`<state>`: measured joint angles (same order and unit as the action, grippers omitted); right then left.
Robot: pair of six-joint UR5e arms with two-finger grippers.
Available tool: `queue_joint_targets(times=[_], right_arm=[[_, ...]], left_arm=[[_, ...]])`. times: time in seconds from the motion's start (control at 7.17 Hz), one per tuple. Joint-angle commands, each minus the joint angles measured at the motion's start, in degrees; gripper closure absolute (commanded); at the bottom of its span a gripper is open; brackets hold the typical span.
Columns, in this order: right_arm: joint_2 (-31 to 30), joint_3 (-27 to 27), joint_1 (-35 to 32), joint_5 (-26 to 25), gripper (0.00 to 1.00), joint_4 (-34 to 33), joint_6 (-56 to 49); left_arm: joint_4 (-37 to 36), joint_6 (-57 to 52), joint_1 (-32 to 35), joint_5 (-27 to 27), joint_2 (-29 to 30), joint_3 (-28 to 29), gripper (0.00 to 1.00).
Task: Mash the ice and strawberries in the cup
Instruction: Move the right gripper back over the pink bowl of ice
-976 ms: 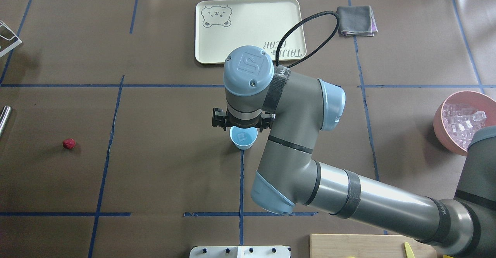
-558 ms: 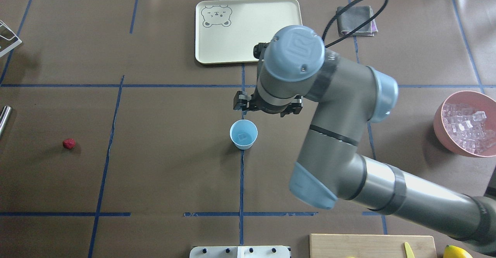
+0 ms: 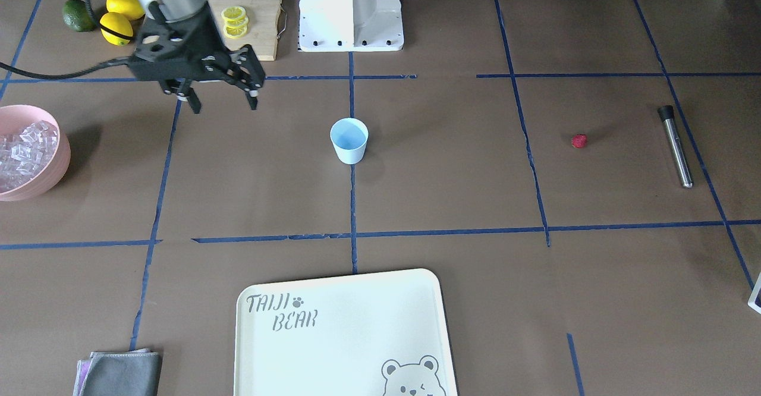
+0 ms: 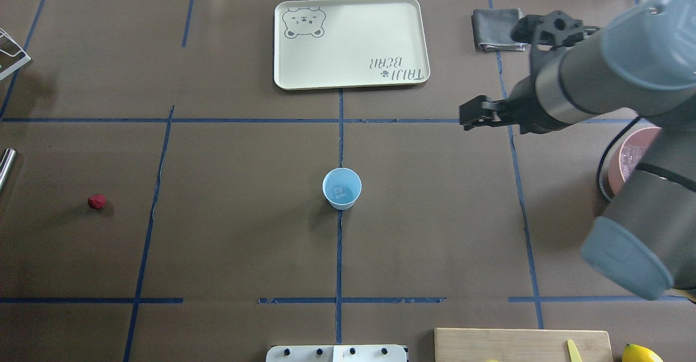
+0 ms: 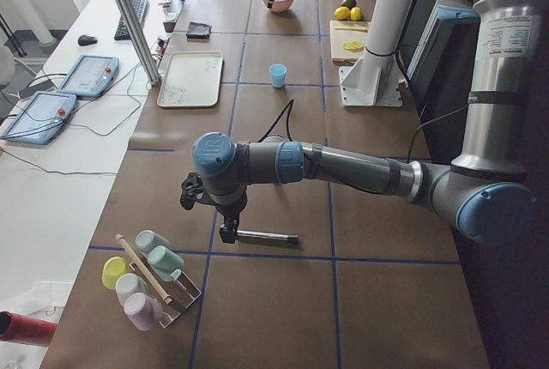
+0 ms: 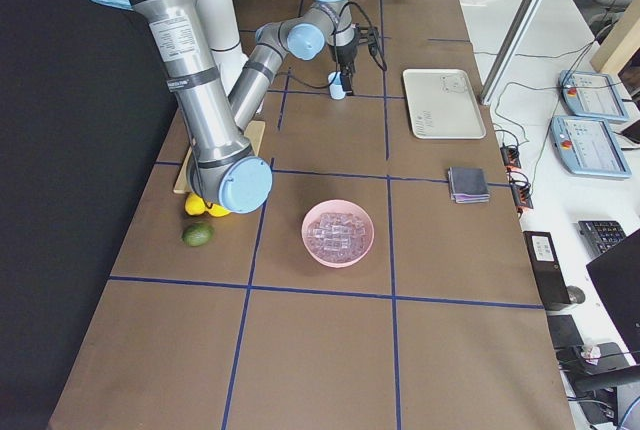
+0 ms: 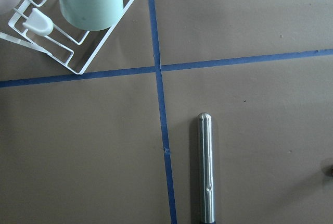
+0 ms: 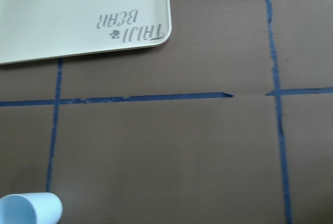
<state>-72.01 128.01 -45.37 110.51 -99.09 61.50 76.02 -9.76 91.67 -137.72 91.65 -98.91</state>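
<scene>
Brown table [image 4: 217, 242], from overhead: we find cup [image 4: 341, 188] at centre holding one ice cube [image 4: 340, 191]; strawberry [image 4: 97, 201] loose at its 9 o'clock, mashing undone. At 2 o'clock, right gripper [image 3: 224, 108] spread, empty; left gripper [image 5: 225, 232]: open, empty.

A cream tray [image 4: 348, 41] (bear-printed) lies near a folded grey cloth [image 4: 489, 30]; two lemons [image 3: 116, 28] sit beside a wooden board [image 3: 263, 5].

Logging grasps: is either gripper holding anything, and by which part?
The right gripper is open and empty. The left gripper hangs over the metal muddler lying on the table; it is open and empty too.
</scene>
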Motion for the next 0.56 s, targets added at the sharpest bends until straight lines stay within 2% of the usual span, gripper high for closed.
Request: queue_joint_targets(times=[0.0, 0.14, 0.28, 0.42], right_arm=[[-10.7, 3.8, -9.4, 5.6, 0.01, 2.4, -7.3], [-17.7, 3.2, -13.7, 7.9, 0.01, 7.9, -12.8], [-23.0, -0.2, -18.2, 11.4, 0.01, 14.4, -18.6], [-25.9, -5.0, -21.5, 16.1, 0.01, 20.2, -20.9]], left_arm=[[-0.1, 0.1, 0.0, 0.0, -0.3, -0.9, 0.00], [-0.1, 2.4, 0.0, 0.0, -0.3, -1.4, 0.00], [0.0, 3.6, 0.1, -0.1, -0.3, -2.1, 0.00], [-0.1, 3.6, 0.1, 0.0, -0.4, -2.8, 0.00]])
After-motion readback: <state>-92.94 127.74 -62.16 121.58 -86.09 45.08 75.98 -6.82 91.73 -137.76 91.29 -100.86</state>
